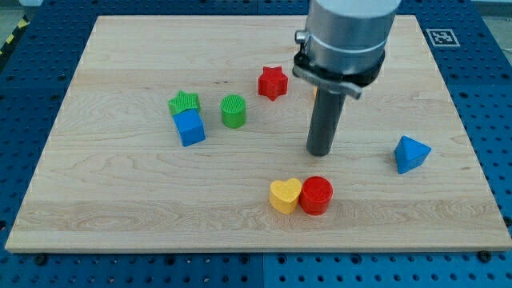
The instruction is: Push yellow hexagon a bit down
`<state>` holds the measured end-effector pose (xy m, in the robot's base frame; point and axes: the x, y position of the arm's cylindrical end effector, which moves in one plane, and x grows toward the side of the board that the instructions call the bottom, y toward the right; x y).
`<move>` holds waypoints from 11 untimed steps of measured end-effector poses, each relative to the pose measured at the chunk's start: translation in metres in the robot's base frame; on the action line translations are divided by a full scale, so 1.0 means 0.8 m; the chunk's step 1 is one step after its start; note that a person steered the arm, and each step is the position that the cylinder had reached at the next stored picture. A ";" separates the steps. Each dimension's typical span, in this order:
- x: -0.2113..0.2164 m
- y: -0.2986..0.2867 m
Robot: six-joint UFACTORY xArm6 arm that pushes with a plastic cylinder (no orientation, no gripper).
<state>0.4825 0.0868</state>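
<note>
My tip (321,151) rests on the wooden board (120,200), right of centre. A small yellow-orange sliver (315,92) shows at the left edge of the rod, just under the arm's collar; the arm hides most of it and its shape cannot be made out. It lies toward the view's top from my tip. A yellow heart (285,194) lies below and left of my tip, touching a red cylinder (316,194) on its right. No yellow hexagon shows in full.
A red star (273,82) lies up and left of the rod. A green cylinder (233,110), a green star (184,102) and a blue cube (190,127) sit at the left. A blue triangle (410,153) lies at the right.
</note>
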 end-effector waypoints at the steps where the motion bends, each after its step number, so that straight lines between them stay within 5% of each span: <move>1: -0.026 0.048; 3: -0.111 0.126; 5: -0.185 0.062; 11: -0.129 0.032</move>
